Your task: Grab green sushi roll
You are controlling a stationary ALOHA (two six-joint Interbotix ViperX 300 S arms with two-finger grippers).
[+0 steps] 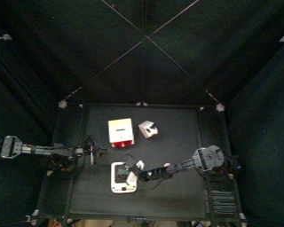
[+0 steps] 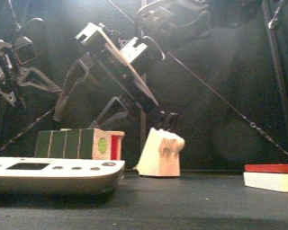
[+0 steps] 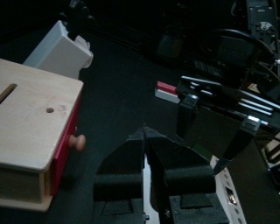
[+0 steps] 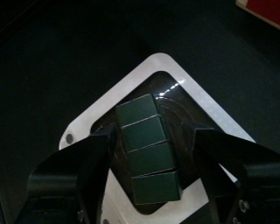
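Partly hidden between the wide-open right end effector (image 4: 154,179), the green sushi roll (image 4: 146,149) is straddled; the left end effector (image 3: 154,175) is seen closed.

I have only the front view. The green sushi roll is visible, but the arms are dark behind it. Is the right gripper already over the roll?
Observer: Yes. In the right wrist view the right gripper hangs directly over the green sushi roll.
Operator: Are its jaws closed on it?
Observer: No, they stand wide open, one on each side of the roll.
Operator: What does the roll lie on?
Observer: On the white hob.
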